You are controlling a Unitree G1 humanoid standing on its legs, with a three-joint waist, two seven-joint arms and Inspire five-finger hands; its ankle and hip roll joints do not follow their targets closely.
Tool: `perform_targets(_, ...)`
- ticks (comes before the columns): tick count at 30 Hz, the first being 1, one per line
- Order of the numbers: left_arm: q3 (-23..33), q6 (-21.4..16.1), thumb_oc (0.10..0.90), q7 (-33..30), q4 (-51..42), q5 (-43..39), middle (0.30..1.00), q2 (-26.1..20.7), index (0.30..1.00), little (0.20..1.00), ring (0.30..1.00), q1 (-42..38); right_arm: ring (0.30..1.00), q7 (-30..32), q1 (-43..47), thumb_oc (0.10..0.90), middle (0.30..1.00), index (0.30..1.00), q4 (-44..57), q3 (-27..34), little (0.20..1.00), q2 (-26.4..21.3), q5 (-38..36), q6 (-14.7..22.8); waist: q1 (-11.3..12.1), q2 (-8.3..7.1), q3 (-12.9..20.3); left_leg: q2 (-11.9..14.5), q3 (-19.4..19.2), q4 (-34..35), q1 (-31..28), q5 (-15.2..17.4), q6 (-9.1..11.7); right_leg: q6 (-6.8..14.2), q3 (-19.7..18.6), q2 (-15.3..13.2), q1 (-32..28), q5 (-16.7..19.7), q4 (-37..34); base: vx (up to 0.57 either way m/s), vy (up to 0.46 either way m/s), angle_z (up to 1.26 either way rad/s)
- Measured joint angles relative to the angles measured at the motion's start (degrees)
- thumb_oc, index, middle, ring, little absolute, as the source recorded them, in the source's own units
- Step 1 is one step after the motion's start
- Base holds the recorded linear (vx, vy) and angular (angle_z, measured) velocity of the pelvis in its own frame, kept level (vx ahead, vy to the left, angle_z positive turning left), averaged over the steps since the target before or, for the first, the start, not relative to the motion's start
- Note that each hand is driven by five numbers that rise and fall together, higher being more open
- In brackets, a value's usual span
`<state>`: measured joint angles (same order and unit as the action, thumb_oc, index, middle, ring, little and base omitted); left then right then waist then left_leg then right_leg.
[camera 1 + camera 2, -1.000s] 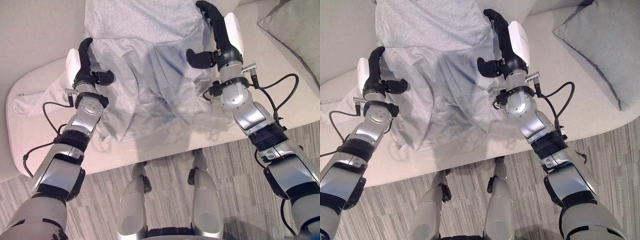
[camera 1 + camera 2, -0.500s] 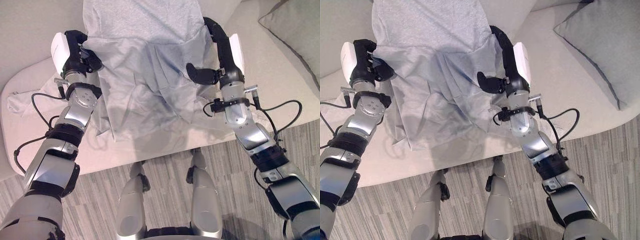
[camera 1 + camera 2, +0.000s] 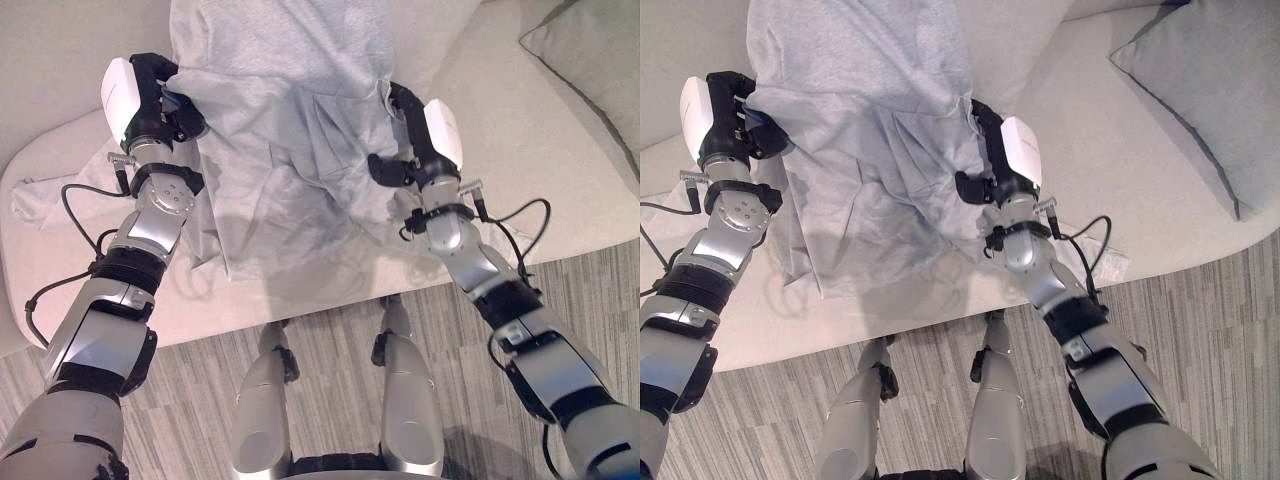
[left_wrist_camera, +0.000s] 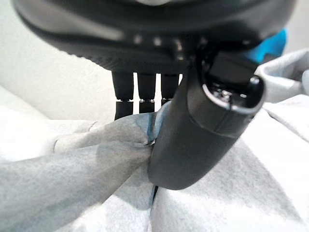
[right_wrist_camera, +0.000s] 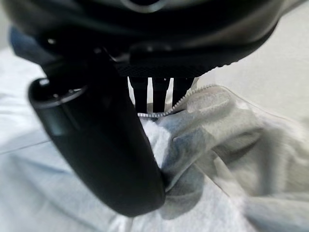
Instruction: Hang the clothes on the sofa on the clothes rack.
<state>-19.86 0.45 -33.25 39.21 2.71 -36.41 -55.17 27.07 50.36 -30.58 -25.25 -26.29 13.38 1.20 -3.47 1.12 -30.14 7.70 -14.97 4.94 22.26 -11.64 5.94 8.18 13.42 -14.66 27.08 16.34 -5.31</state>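
Grey garment (image 3: 290,130) draped over the sofa (image 3: 520,150), upper centre of the head views. Left hand (image 3: 150,95) pinches one fabric edge and right hand (image 3: 415,150), still open, is closing on another; wrist views reveal thumb (image 4: 193,140) against cloth and a zipper edge (image 5: 188,99).

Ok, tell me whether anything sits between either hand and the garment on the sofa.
Nothing does. The left hand already pinches the grey garment at one edge, and the right hand has its fingers in the fabric at the other. The sofa lies beneath.
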Motion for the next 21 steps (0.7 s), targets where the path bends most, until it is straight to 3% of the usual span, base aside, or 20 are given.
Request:
perform_targets(4,-0.03,0.00,0.400,0.01,-1.16,0.01,0.300,0.02,0.300,0.300,0.300,0.03,0.300,1.22,-2.12,0.400,0.300,0.300,3.92,2.83,0.300,-0.76,-0.34,-2.31,0.17,0.02,-0.01,-0.37,0.38,0.12,0.27,-0.07,-0.10,0.03,0.36,-0.38,0.04,0.02,0.00,0.01,0.012,0.06)
perform_targets(12,1.33,-0.10,0.400,0.19,-7.34,0.05,0.300,-0.76,0.300,0.300,0.300,4.24,0.300,-0.23,-10.15,0.400,0.300,0.300,9.97,5.69,0.300,-3.03,-3.07,-2.21,0.62,0.05,-0.09,-0.21,0.73,0.12,-0.44,-0.07,-0.11,0.01,0.66,-0.40,-0.97,0.04,0.03,0.00,0.000,0.00)
perform_targets(16,4.93,-0.28,0.400,1.70,-15.56,0.18,0.300,-1.08,0.300,0.300,0.300,12.47,0.300,-2.85,-17.81,0.400,0.300,0.300,19.09,9.06,0.300,-5.98,-5.78,-2.03,0.62,0.02,-0.22,0.24,0.79,0.14,-4.57,0.13,0.05,0.02,0.75,-0.22,-5.06,-0.08,0.03,0.06,0.001,-0.02)
perform_targets(21,6.19,-0.93,0.400,3.84,-22.68,2.09,0.300,-1.46,0.300,0.300,0.300,18.69,0.300,-3.21,-17.98,0.400,0.300,0.300,25.00,14.82,0.300,-8.19,-7.56,-0.60,0.44,0.05,-0.02,0.34,1.33,0.19,-10.37,1.09,0.49,-0.19,1.31,0.08,-11.26,-0.83,0.00,0.10,0.030,0.02)
